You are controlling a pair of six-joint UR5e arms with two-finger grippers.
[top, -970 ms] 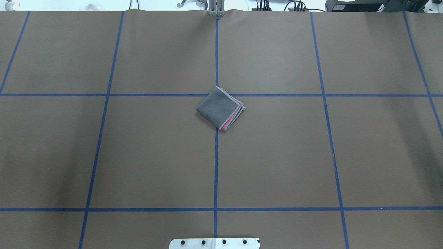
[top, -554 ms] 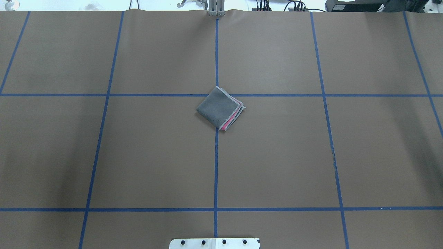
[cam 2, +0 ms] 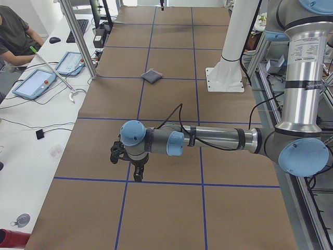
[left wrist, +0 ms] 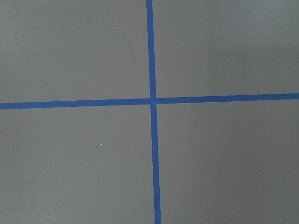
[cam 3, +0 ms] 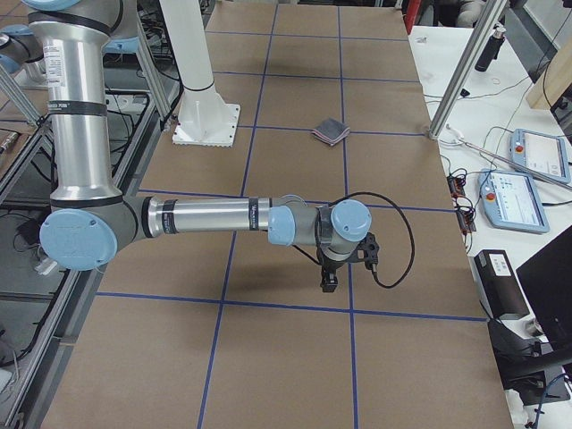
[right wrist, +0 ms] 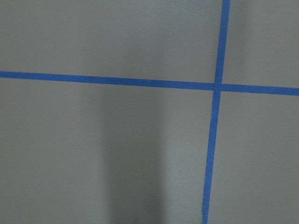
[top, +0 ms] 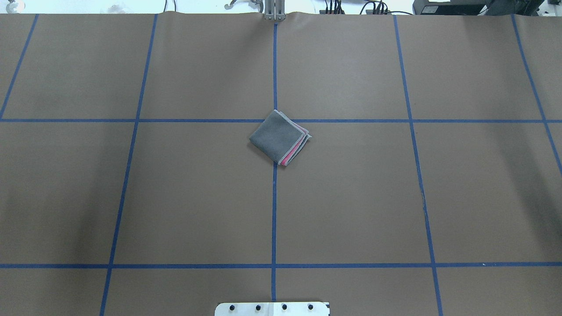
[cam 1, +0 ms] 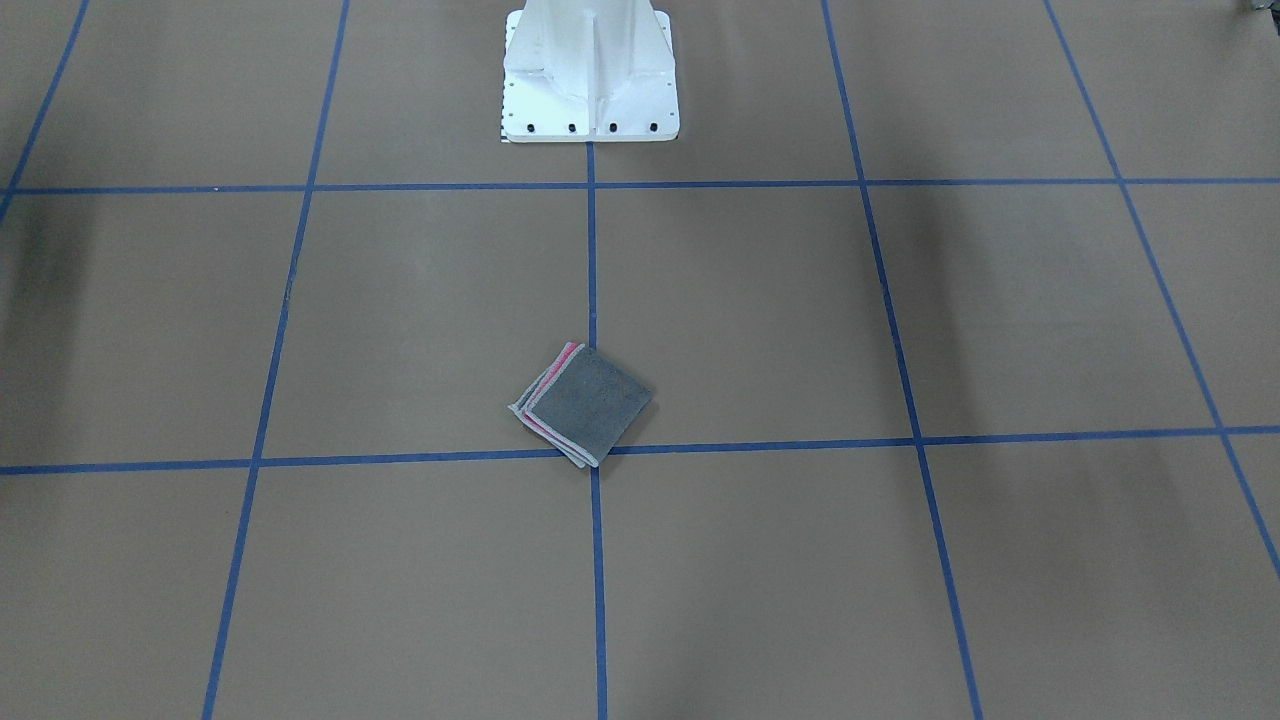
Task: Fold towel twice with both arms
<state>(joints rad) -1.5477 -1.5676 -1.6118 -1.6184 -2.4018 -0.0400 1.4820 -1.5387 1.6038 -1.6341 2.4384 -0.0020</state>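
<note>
The towel [top: 277,137] lies folded into a small square at the table's middle, dark grey face up, with pink and pale edging showing along one side. It also shows in the front-facing view [cam 1: 585,405] and both side views [cam 2: 151,76] [cam 3: 330,131]. No arm is near it. The left gripper [cam 2: 136,177] points down over the mat, far from the towel at the table's left end; I cannot tell if it is open. The right gripper [cam 3: 328,284] points down at the right end; I cannot tell its state. Both wrist views show only brown mat and blue tape.
The white pedestal base [cam 1: 590,90] stands at the robot's side of the table. Blue tape lines [top: 274,210] grid the brown mat. A side bench holds tablets [cam 2: 34,83] and cables, with a seated person [cam 2: 13,31] and an aluminium post [cam 2: 78,36].
</note>
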